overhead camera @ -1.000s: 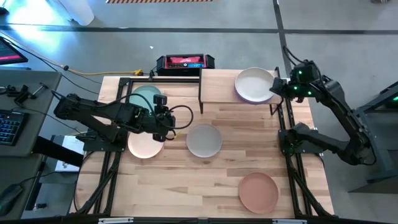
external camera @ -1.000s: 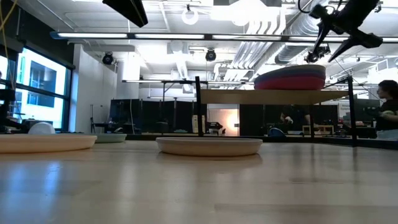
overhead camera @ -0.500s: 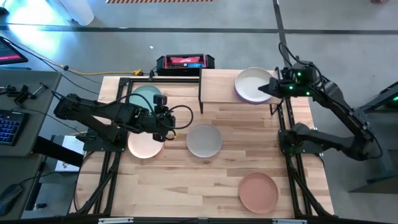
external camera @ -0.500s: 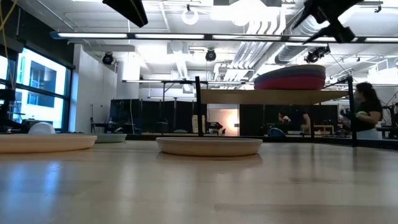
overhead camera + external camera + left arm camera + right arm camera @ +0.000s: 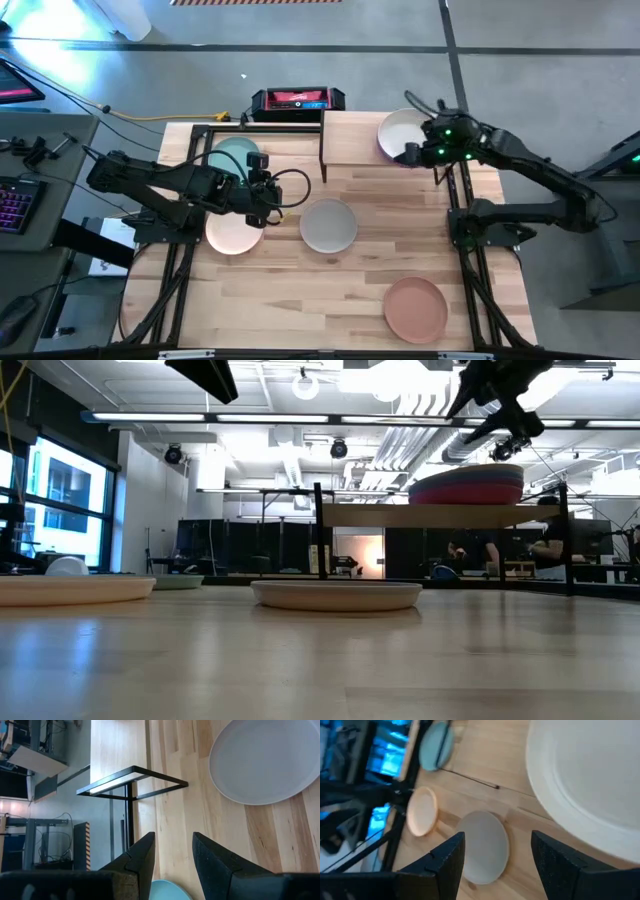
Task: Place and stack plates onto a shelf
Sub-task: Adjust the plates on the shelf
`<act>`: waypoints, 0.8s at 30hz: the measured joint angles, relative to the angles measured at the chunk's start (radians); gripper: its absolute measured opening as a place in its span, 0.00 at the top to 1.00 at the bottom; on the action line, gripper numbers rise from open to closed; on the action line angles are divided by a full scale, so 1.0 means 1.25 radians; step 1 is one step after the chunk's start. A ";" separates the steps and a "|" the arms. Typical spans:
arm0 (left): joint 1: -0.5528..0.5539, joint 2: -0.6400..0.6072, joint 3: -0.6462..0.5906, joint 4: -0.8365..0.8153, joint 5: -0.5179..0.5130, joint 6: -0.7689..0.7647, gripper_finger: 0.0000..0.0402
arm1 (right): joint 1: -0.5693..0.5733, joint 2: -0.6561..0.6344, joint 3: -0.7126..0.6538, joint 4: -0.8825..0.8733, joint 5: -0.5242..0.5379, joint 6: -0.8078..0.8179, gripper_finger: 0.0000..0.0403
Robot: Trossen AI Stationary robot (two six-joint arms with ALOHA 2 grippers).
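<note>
Stacking is partly done: a pile topped by the cream-white plate [image 5: 403, 133] sits on the shelf [image 5: 350, 138] at twelve o'clock. Teal plate [image 5: 233, 153], peach-pink plate [image 5: 232, 235], grey plate [image 5: 328, 225] and terracotta plate [image 5: 415, 309] remain on the tabletop [image 5: 360, 280]. Right gripper [image 5: 408, 152] hovers spread over the pile; left gripper [image 5: 275, 195], spread, waits at nine o'clock, empty.

two dark jointed arms; right arm [image 5: 540, 180] shows green indicator lights, left arm [image 5: 160, 185] carries a looped black cable.
</note>
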 joint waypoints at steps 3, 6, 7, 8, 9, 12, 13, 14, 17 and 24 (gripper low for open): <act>0.000 0.000 0.000 0.000 0.000 0.040 0.70 | 0.034 0.033 0.000 0.000 0.033 0.035 0.48; 0.000 0.000 0.000 0.000 0.000 0.105 0.70 | 0.061 0.065 0.000 0.023 0.059 0.065 0.48; 0.000 0.000 0.000 0.000 0.000 0.119 0.70 | 0.068 0.075 0.000 0.036 0.065 0.071 0.48; 0.000 0.000 0.000 0.000 0.000 0.132 0.70 | 0.075 0.083 0.000 0.052 0.073 0.080 0.48; 0.000 0.000 0.000 0.000 0.000 0.142 0.70 | 0.082 0.090 0.000 0.071 0.082 0.086 0.48; 0.000 0.000 0.000 0.000 0.000 0.168 0.70 | 0.094 0.112 0.000 0.104 0.108 0.110 0.48; 0.000 0.000 0.000 0.000 0.000 0.171 0.70 | 0.097 0.119 0.000 0.109 0.120 0.117 0.48; 0.000 0.000 0.000 0.000 0.000 0.175 0.70 | 0.100 0.125 0.000 0.110 0.129 0.125 0.48; 0.000 0.000 0.000 0.000 0.000 0.198 0.70 | 0.112 0.143 0.000 0.111 0.154 0.141 0.48; 0.000 0.000 0.000 0.000 0.000 0.239 0.70 | 0.146 0.173 0.000 0.126 0.208 0.174 0.48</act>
